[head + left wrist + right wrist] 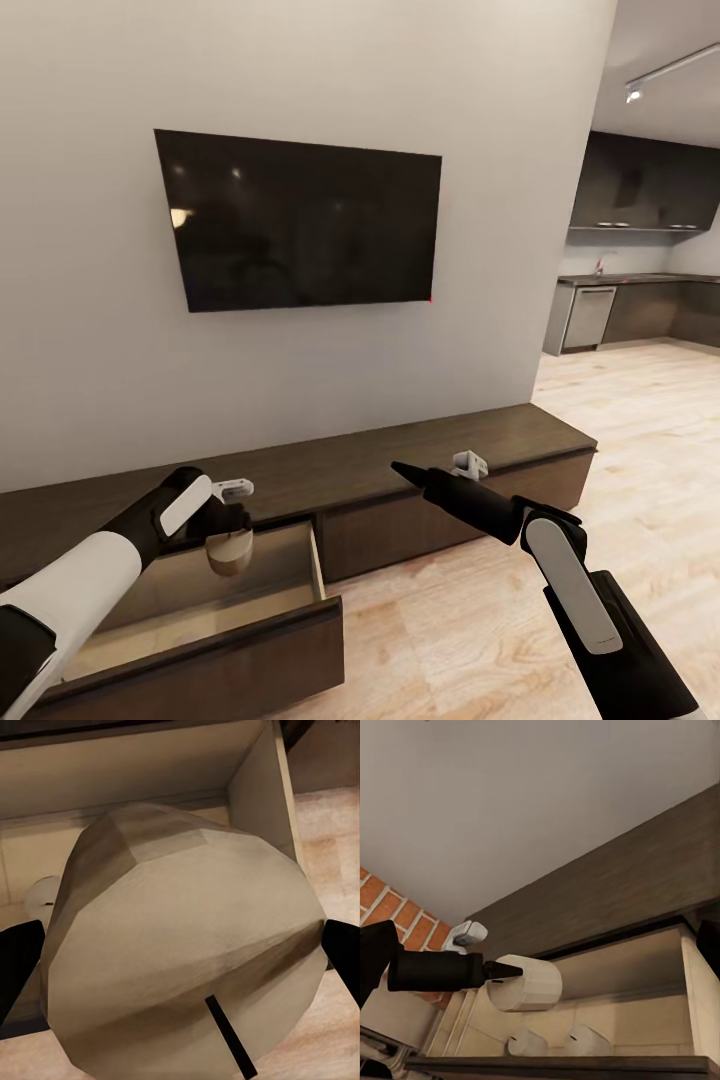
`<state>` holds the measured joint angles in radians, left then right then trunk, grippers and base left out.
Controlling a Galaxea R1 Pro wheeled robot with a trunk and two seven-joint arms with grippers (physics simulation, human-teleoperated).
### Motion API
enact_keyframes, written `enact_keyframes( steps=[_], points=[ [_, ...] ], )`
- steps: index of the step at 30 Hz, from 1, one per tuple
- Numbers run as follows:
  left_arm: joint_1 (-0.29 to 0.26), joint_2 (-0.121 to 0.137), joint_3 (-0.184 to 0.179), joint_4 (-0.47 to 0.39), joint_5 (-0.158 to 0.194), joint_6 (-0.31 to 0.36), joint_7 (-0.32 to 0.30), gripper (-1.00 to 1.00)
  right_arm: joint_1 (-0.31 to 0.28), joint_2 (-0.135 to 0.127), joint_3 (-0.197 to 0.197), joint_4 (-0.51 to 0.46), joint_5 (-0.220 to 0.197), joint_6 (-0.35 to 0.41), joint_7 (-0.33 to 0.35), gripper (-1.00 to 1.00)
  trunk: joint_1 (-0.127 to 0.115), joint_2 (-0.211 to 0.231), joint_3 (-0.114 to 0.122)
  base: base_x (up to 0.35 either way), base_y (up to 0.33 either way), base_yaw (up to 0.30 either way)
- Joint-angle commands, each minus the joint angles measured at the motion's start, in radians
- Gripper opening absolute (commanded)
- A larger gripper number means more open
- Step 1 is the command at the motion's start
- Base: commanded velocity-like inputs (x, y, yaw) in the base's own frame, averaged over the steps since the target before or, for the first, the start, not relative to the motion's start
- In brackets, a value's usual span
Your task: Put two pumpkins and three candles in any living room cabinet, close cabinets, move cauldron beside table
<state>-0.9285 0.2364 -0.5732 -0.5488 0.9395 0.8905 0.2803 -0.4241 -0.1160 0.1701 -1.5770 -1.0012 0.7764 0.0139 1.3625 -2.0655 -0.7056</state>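
Head view: the left end effector (pixel 229 528) grips a candle (pixel 229 553) above the open drawer (pixel 250 600) of the dark cabinet (pixel 420 470); the right end effector (pixel 405 470) hovers over the cabinet top, its opening unclear

Left wrist view: fingers (pixel 16 960) clamp the candle (pixel 187 952)

Right wrist view: two more candles (pixel 556 1041) lie in the drawer

matt candle (pixel 180 945), wooden cabinet (pixel 400 470), glossy TV (pixel 300 220)
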Motion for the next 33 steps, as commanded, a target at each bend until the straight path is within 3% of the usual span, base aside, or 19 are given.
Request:
enact_keyframes(
  steps=[1,5,28,32,33],
  points=[
    [-0.001,0.001,-0.007,-0.002,0.01,0.001,0.009,-1.0,-0.001,-0.001,0.0,-0.001,0.001,0.003,0.001,1.0,0.0,-0.001,-0.001,0.006,0.0,0.0],
    [-0.001,0.001,-0.007,-0.002,0.01,0.001,0.008,-1.0,-0.001,-0.001,0.001,0.0,0.001,0.003,0.001,1.0,0.0,-0.001,-0.001,0.003,0.0,0.0],
    [-0.001,0.001,-0.009,-0.002,0.01,-0.001,0.008,-1.0,-0.001,-0.001,0.0,-0.007,-0.002,-0.002,0.013,1.0,0.088,-0.162,-0.073,0.0,0.0,0.0],
    [-0.001,0.001,-0.009,-0.002,0.01,-0.001,0.008,-1.0,-0.001,-0.002,0.0,-0.007,-0.002,0.001,0.118,1.0,0.103,-0.19,-0.086,0.0,0.0,0.0],
    [-0.001,0.001,-0.008,-0.002,0.01,-0.002,0.008,-1.0,-0.001,-0.004,0.0,-0.007,-0.001,0.003,0.177,1.0,0.107,-0.197,-0.089,0.0,0.0,0.0]
  ],
)
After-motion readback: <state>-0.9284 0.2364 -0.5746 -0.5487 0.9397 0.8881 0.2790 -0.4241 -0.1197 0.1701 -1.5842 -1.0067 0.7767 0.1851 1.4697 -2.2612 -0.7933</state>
